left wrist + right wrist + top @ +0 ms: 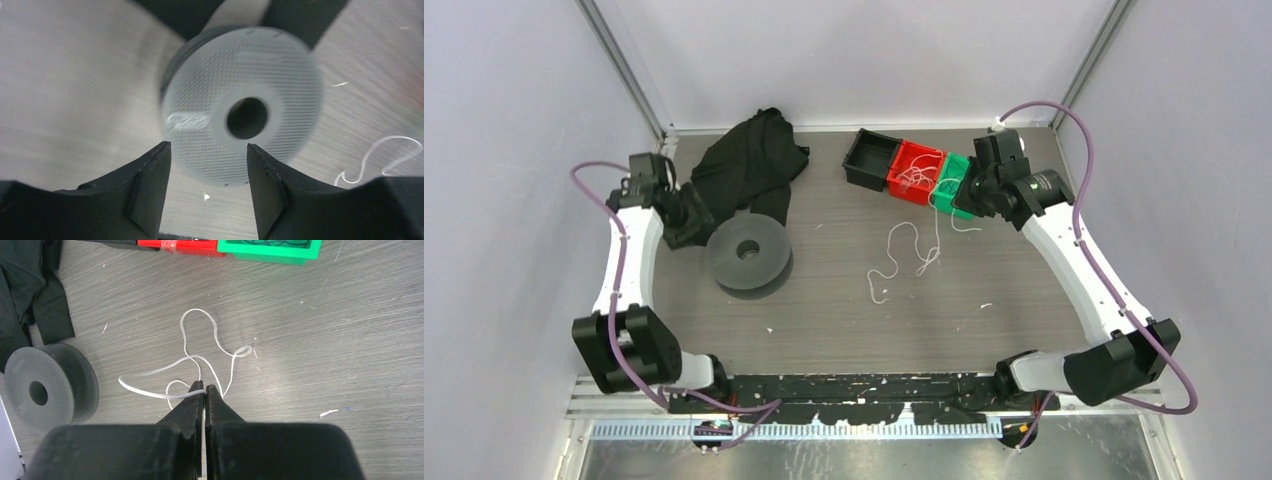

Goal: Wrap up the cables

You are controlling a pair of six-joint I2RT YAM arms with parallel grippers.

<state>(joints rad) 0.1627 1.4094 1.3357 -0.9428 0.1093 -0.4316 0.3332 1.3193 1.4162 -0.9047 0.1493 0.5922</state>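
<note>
A thin white cable [200, 335] lies in curly loops on the grey table. One strand rises to my right gripper [205, 387], which is shut on the cable at its fingertips. From above, that gripper [946, 196] hangs over the near side of the green bin, and the cable [904, 255] trails down from it onto the table. More white cables [914, 178] sit tangled in the red bin. My left gripper [207, 146] is open and empty, just short of a grey spool [240, 105] lying flat. From above, it [696, 232] is at the spool's [747, 255] far-left edge.
A black bin [869, 160], a red bin [912, 158] and a green bin [954, 172] stand in a row at the back. Black cloth [749, 160] is heaped at the back left, behind the spool. A cable end [385, 155] shows right of my left fingers.
</note>
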